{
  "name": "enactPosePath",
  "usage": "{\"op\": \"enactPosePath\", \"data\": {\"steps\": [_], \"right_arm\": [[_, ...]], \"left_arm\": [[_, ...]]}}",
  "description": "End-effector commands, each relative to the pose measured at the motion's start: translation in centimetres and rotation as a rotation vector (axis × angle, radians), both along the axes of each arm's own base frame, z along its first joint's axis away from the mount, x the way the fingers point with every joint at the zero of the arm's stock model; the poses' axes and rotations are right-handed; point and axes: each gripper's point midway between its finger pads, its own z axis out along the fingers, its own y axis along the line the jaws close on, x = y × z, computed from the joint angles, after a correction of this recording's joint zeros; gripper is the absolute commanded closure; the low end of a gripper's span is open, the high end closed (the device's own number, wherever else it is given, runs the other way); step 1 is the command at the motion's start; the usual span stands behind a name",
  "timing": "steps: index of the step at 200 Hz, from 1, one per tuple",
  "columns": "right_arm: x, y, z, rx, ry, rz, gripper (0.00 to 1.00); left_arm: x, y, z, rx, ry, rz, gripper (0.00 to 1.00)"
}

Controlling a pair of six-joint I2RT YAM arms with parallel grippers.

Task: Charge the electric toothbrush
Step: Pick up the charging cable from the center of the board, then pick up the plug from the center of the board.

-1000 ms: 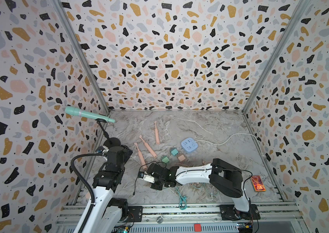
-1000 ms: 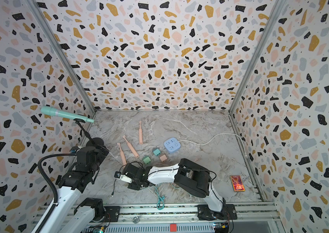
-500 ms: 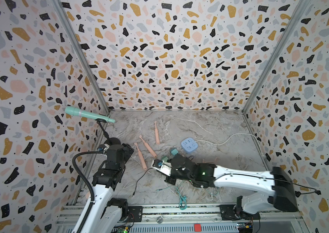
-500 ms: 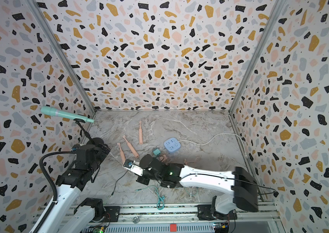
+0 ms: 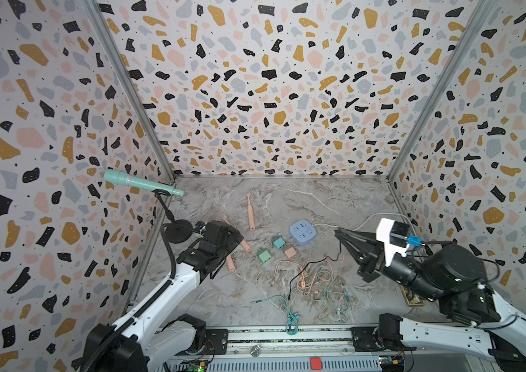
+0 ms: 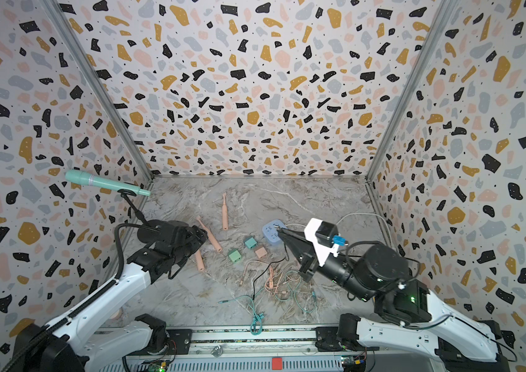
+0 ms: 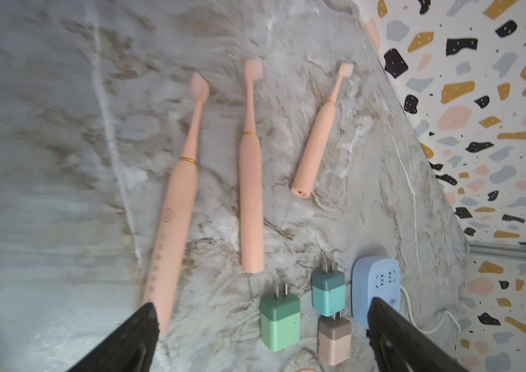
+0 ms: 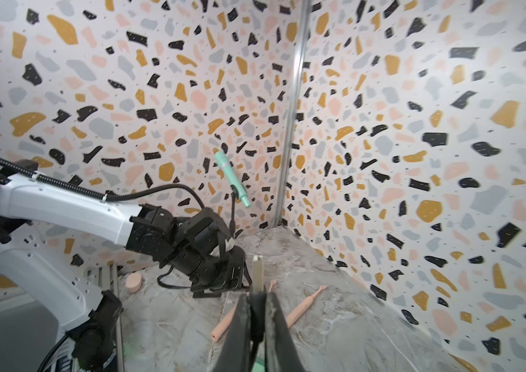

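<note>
The left hand (image 7: 262, 302) hangs released over the left side of the counter (image 5: 223, 296); three pink toothbrushes (image 7: 250, 199) lie flat on the counter beneath and just beyond it; right of them sit three chargers (image 5: 264, 255), green, teal and tan, close together beside the blue strip (image 5: 302, 231); nearer the front lies a tangle of cables (image 5: 313, 286); the right hand (image 5: 338, 232) is clenched on the pale plug (image 8: 258, 270) of a black cable (image 5: 306, 269), its tip high above the counter.
</note>
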Motion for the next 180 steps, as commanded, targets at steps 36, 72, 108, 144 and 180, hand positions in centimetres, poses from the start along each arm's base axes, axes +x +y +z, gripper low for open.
{"op": "enactPosePath", "data": {"steps": [36,72,108,144,180], "right_arm": [[2.4,0.9,-6.2,-0.111,0.091,-0.122,1.00],[2.7,0.7,-7.7,-0.113,0.095,-0.142,1.00],[3.1,1.3,-10.5,-0.191,0.126,-0.154,1.00],[3.4,1.5,-11.7,-0.234,0.139,-0.167,1.00],[3.5,2.1,-13.1,-0.286,0.151,-0.166,1.00]], "left_arm": [[3.3,-6.1,-2.1,0.058,0.039,-0.029,0.05],[3.8,-8.8,-5.5,0.087,0.128,-0.080,0.13],[3.3,-8.9,-7.8,0.181,0.206,-0.098,0.16],[2.3,-8.5,-9.0,0.235,0.306,-0.111,0.16],[2.3,-9.4,-9.9,0.277,0.398,-0.174,0.18]]}}
